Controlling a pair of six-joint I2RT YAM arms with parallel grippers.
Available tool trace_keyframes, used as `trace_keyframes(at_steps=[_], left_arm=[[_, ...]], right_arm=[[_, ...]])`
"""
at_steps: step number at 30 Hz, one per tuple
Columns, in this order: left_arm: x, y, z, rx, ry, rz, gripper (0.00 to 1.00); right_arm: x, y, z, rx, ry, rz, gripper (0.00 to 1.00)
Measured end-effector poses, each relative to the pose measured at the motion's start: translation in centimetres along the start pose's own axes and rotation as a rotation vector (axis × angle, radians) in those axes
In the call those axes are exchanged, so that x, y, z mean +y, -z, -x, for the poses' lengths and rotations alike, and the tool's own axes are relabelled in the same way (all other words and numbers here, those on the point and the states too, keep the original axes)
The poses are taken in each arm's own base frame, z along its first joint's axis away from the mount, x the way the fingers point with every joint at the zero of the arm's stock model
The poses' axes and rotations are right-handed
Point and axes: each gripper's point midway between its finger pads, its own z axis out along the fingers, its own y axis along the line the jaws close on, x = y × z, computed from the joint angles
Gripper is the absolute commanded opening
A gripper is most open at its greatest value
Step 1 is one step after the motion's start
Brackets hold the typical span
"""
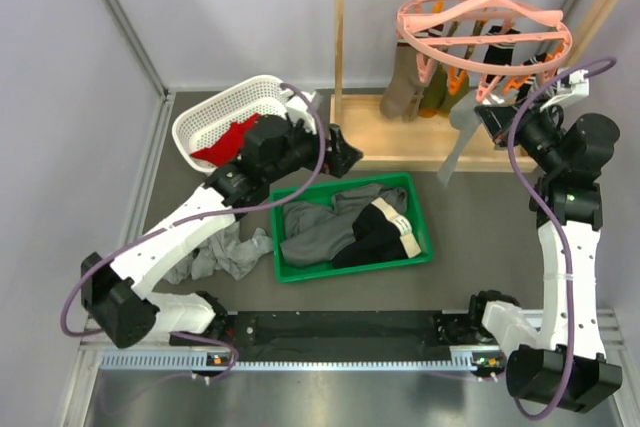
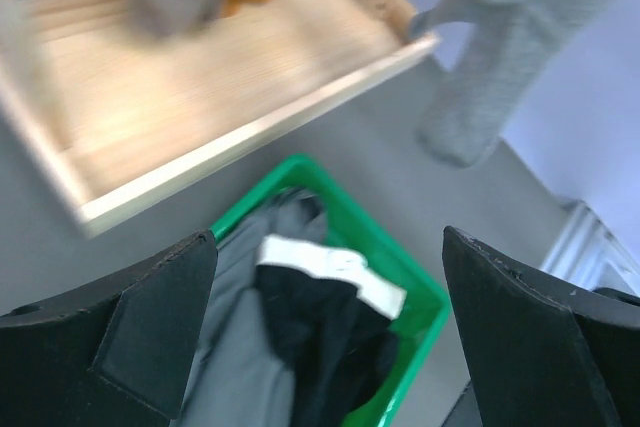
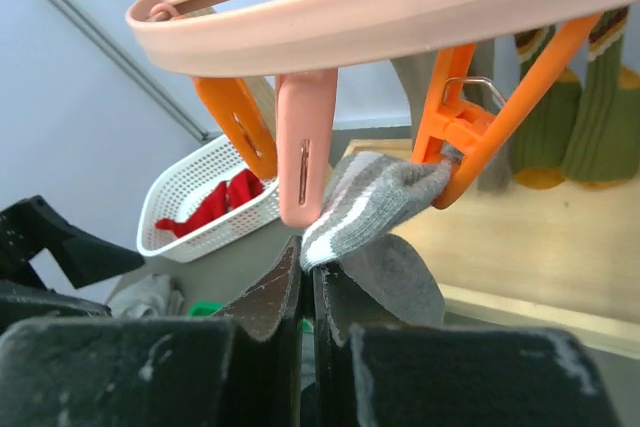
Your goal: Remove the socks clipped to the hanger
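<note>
— What do the containers hold?
— The white basket (image 1: 215, 117) holds a red sock (image 1: 222, 142). The green bin (image 1: 345, 186) holds grey and black garments (image 1: 330, 227), with the left hand (image 2: 325, 247) spread wide above them.
— And the grey sock (image 3: 375, 197)?
— It hangs from an orange clip (image 3: 480, 137) on the pink hanger (image 3: 400, 7), its striped edge pinched in the closed right hand (image 3: 307, 287) just beneath.

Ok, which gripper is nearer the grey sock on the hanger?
Right. The right gripper is shut on the grey sock's edge, just below its orange clip; the left gripper is open above the green bin, well away.
</note>
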Motion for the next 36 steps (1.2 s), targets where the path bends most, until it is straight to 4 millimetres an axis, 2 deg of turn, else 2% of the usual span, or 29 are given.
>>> trace_keyframes(at_steps=[6, 12, 19, 24, 26, 29, 30, 31, 33, 34, 35, 36], left_arm=[[-6.7, -3.9, -1.5, 0.015, -0.042, -0.161, 0.99], [-10.9, -7.7, -3.2, 0.045, -0.087, -0.24, 0.99], [-13.6, -10.7, -2.6, 0.012, -0.116, -0.293, 0.99], [-15.5, -12.5, -2.0, -0.023, -0.127, -0.329, 0.99], [-16.0, -13.3, -2.2, -0.027, -0.129, -0.339, 0.95], [-16.3, -14.7, -3.0, -0.021, -0.13, -0.341, 0.73], [-16.3, -15.1, -3.3, -0.018, -0.132, -0.34, 0.6], [-16.2, -15.5, -3.8, -0.01, -0.134, -0.336, 0.41], [-15.9, -16.3, -4.5, 0.002, -0.129, -0.326, 0.27], [-15.7, -16.6, -4.9, 0.007, -0.132, -0.319, 0.13], [-15.6, -16.7, -5.2, 0.016, -0.13, -0.313, 0.02], [-15.5, -16.7, -5.3, 0.02, -0.126, -0.308, 0.0]], right_arm=[[1.1, 0.1, -0.1, 0.002, -0.071, 0.018, 0.0], [1.9, 0.3, 0.5, -0.018, -0.15, 0.028, 0.0], [3.5, 0.9, 1.9, -0.073, -0.208, 0.059, 0.0], [3.9, 1.0, 2.4, -0.091, -0.231, 0.066, 0.0], [4.0, 1.0, 2.4, -0.096, -0.245, 0.064, 0.0], [3.9, 1.1, 2.3, -0.099, -0.262, 0.063, 0.0], [3.8, 1.1, 2.2, -0.099, -0.266, 0.062, 0.0], [3.8, 1.0, 2.1, -0.097, -0.274, 0.06, 0.0], [3.7, 1.0, 1.9, -0.093, -0.283, 0.056, 0.11], [3.6, 1.0, 1.9, -0.09, -0.286, 0.053, 0.15], [3.6, 1.0, 1.7, -0.085, -0.289, 0.049, 0.24], [3.4, 1.0, 1.5, -0.079, -0.29, 0.04, 0.29]])
